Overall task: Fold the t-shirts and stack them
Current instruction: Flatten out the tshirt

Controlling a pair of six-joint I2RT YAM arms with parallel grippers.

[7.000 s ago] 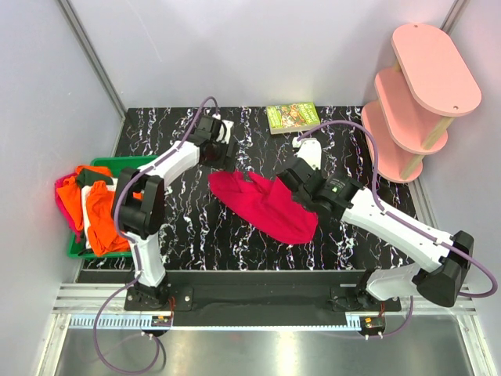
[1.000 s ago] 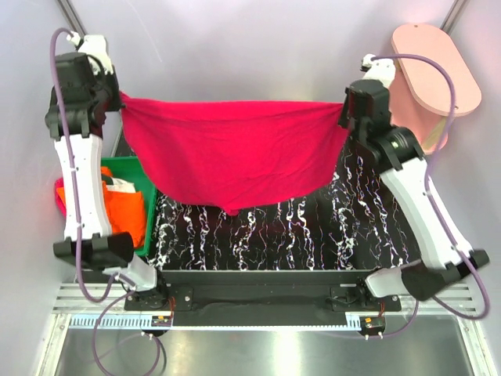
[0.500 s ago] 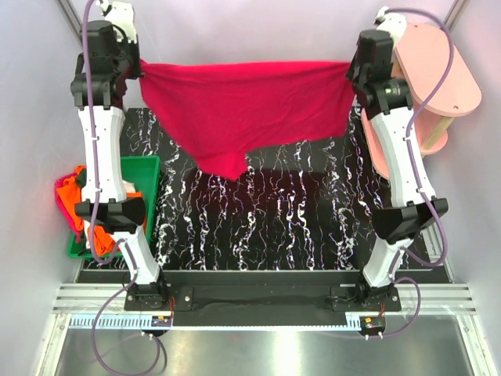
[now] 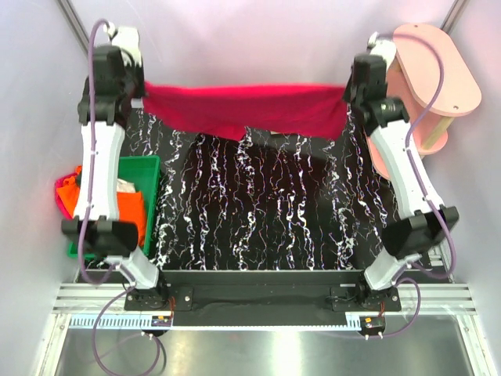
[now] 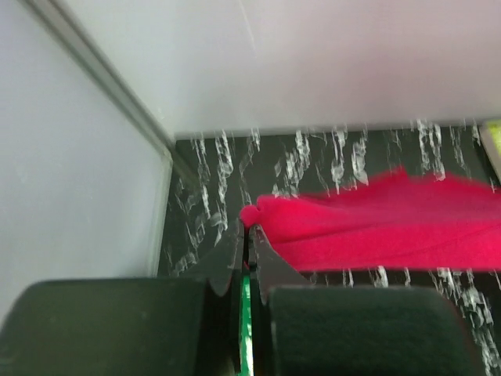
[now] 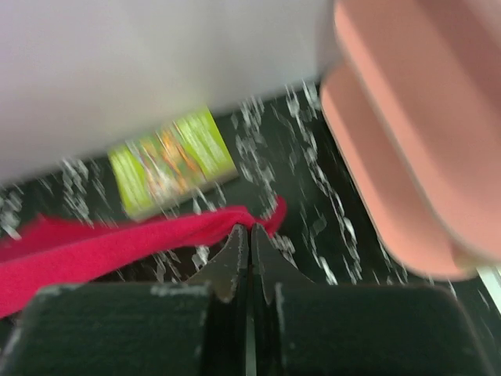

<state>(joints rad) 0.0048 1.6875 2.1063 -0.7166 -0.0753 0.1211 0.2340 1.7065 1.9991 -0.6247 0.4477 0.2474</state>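
The cloth has lifted: half a second ago the crimson t-shirt (image 4: 250, 110) sagged to a point over the middle of the table (image 4: 274, 219), and now it's pulled into a narrow band across the far edge.

From the top camera, the left gripper (image 4: 141, 92) pinches the shirt's left end and the right gripper (image 4: 348, 92) pinches its right end, both held high with the fabric strung between them. The lower hem droops slightly left of centre, just above the marbled surface. At the left edge, orange t-shirts (image 4: 125, 211) spill over the green bin (image 4: 149, 168), partly hidden by the left arm. The pink shelf (image 4: 434, 66) stands behind the right arm.

Left wrist camera: jaws clamped together, a bunched corner of red cloth (image 5: 376, 227) caught right at the tips (image 5: 249, 233) and streaming off to the right, cut off by the frame edge.

Right wrist camera, and it's blurry: jaws closed here too (image 6: 249, 231), with the shirt's edge (image 6: 102, 251) nipped at the tips and trailing left. Beyond it lies the green-covered book (image 6: 172, 160), its cover too smeared to read.
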